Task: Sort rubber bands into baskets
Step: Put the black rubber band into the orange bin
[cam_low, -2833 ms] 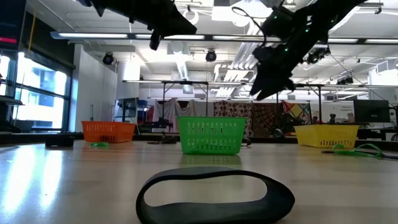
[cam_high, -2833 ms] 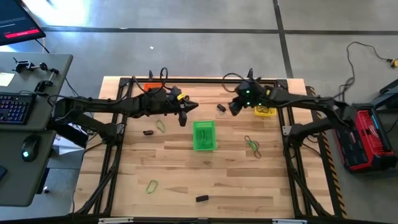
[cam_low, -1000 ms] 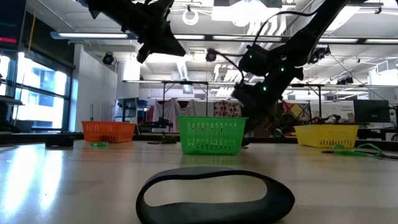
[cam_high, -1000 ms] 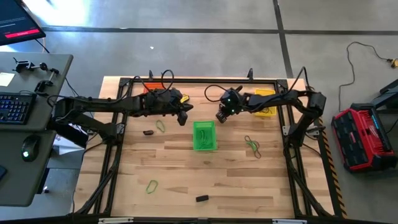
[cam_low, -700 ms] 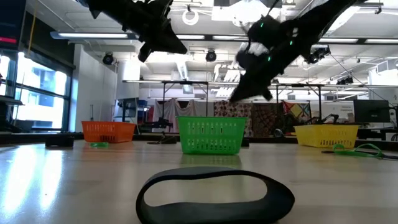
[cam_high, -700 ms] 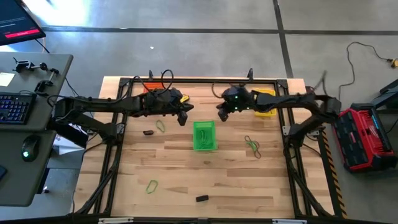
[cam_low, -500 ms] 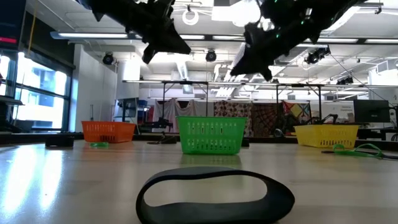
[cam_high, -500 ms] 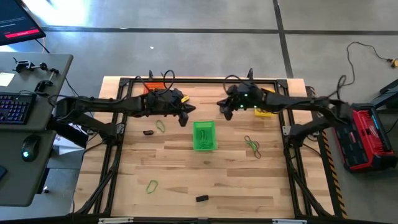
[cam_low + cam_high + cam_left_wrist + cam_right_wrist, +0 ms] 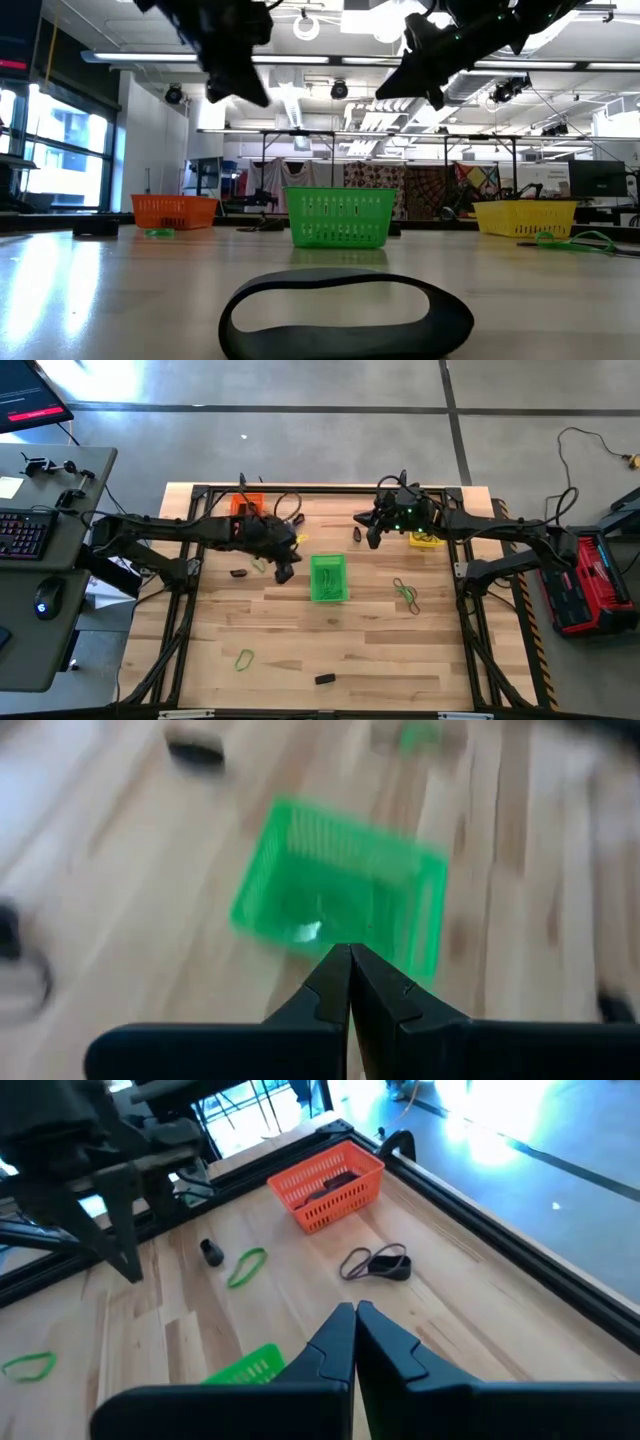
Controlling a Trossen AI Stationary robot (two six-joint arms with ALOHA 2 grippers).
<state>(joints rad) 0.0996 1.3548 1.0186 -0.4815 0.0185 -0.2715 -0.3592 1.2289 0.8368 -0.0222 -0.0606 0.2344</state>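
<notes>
Looking straight down, I've got the left gripper (image 9: 284, 573) hanging just beside the green basket (image 9: 327, 578) at the middle of the wooden table (image 9: 330, 650), and the right gripper (image 9: 371, 538) up near the back rail, between a dark bundle (image 9: 357, 534) and the yellow basket (image 9: 426, 538). Both sets of fingers are pinched tight with nothing between them; my left wrist view shows the tips meeting over the green basket (image 9: 340, 905), blurred as it is.

The right wrist view gives me what the overhead hides: the orange basket (image 9: 326, 1183) has dark bands lying inside it, a dark loop (image 9: 375, 1264) lies on the boards near it, plus a green band (image 9: 246, 1266) and a small dark bundle (image 9: 210, 1252) beside the left arm.

From above I count loose green bands: 1 touching the left gripper's shadow side (image 9: 259, 564), 1 near the front left (image 9: 245, 657), and a tangle (image 9: 405, 593) right of the green basket. A black piece (image 9: 324, 679) sits at the front edge; the low view fills its foreground with that black band (image 9: 345, 312).

At table height, 3 baskets line up: orange (image 9: 174, 211), green (image 9: 339, 216), yellow (image 9: 525, 216). Behind them are ceiling lights, racks and hanging cloths. Overhead, a desk with a keyboard (image 9: 22, 533) stands left of the table, a red case (image 9: 588, 582) on the right.
</notes>
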